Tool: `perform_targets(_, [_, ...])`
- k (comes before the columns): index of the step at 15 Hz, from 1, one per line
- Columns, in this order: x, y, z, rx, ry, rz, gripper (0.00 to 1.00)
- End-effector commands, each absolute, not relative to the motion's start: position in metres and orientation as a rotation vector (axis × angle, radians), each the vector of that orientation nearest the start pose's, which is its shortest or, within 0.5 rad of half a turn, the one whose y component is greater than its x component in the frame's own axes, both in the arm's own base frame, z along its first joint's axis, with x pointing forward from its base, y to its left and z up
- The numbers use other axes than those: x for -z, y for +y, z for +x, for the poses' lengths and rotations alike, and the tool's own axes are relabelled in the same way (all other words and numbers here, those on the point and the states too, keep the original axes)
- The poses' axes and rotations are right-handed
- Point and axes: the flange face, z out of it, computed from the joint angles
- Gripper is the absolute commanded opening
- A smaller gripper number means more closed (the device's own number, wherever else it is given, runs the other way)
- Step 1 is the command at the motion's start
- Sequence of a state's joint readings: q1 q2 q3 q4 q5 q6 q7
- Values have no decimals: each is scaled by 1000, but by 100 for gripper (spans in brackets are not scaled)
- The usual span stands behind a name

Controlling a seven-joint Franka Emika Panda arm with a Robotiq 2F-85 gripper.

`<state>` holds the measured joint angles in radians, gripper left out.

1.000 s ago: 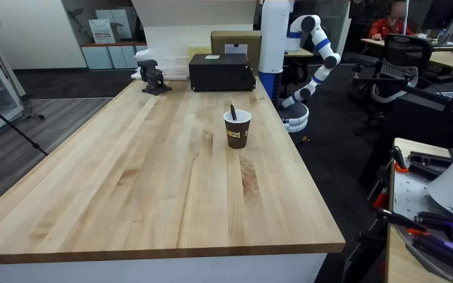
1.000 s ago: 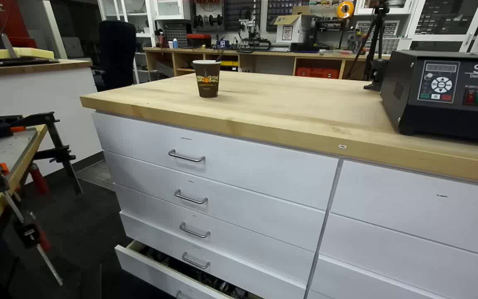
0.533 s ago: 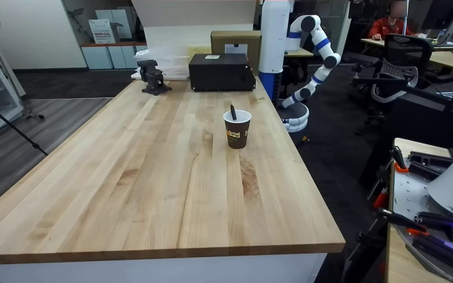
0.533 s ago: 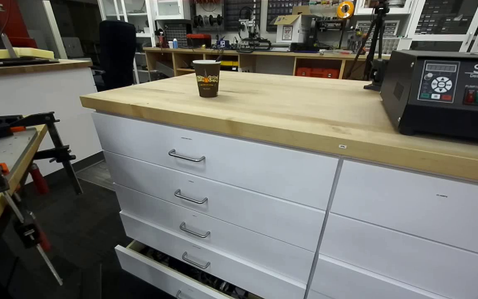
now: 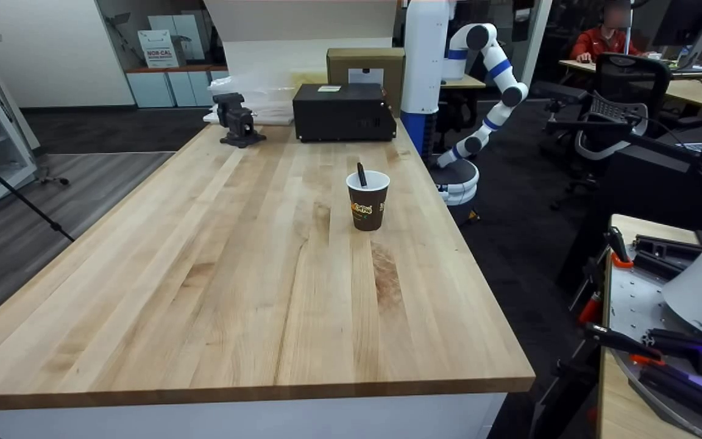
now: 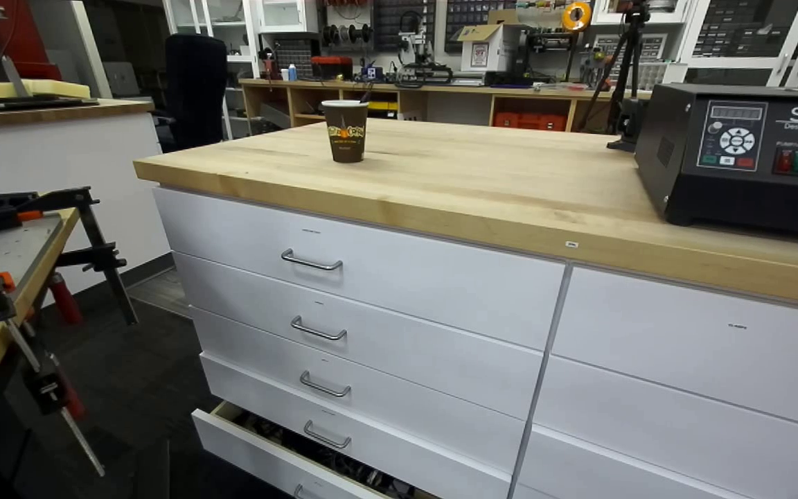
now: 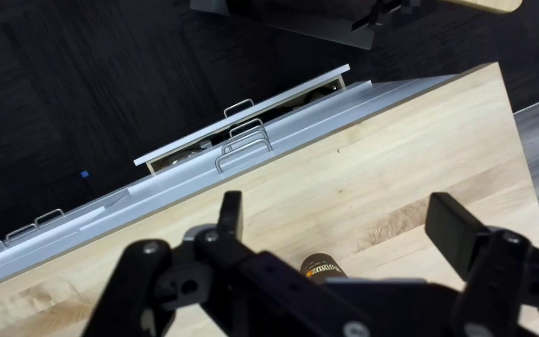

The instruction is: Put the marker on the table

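The marker (image 5: 361, 174) is a slim dark stick leaning in a dark brown paper cup (image 5: 367, 210) with a white rim. Its upper end sticks out above the rim; its lower part is hidden inside. Its dark tip also shows faintly in an exterior view (image 6: 367, 95). The cup stands upright on the light wooden table (image 5: 235, 292). In the wrist view my gripper (image 7: 337, 210) is open, with nothing between its fingers, above the table. The cup (image 7: 322, 267) shows there partly behind the gripper's body, and the marker is hidden. The gripper is just visible at the top edge of one exterior view and outside the other.
A black control box (image 5: 345, 113) and a small dark vise (image 5: 238, 120) stand at one end of the table. White drawers (image 6: 371, 277) lie below the top, and a low one (image 6: 274, 450) is pulled out. A side bench with clamps (image 6: 46, 388) stands beside the table.
The marker, cup and table look unchanged. In an exterior view my gripper has appeared at the top edge.
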<state>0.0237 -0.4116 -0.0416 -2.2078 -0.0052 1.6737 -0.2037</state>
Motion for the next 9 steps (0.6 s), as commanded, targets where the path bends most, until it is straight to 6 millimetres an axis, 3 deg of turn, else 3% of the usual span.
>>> perform_targets(1, [-532, 24, 460, -135, -267, -3136, 100])
perform_targets(5, [-523, 61, 512, -95, -287, -3167, 100])
perform_targets(9, [-509, 83, 563, -77, -290, -3186, 100])
